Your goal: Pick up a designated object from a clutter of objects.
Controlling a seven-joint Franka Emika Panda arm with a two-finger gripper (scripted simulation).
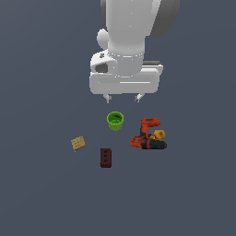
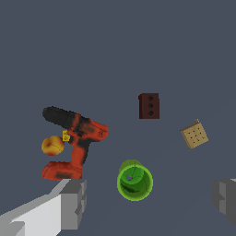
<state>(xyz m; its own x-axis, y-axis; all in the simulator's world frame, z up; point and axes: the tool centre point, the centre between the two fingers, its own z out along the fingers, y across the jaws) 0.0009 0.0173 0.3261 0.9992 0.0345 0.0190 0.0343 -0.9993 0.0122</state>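
Observation:
The red-orange power drill, with its black chuck and battery base, lies on its side on the grey floor at the exterior view's right. My gripper hangs open and empty, well above the clutter. It sits over the green cup and toward the exterior view's left of the drill. Its two grey fingers frame the cup in the wrist view. A small orange ball and a tiny yellow die rest against the drill.
An upright green cup stands beside the drill. A dark red brick and a tan square block lie farther toward the exterior view's left.

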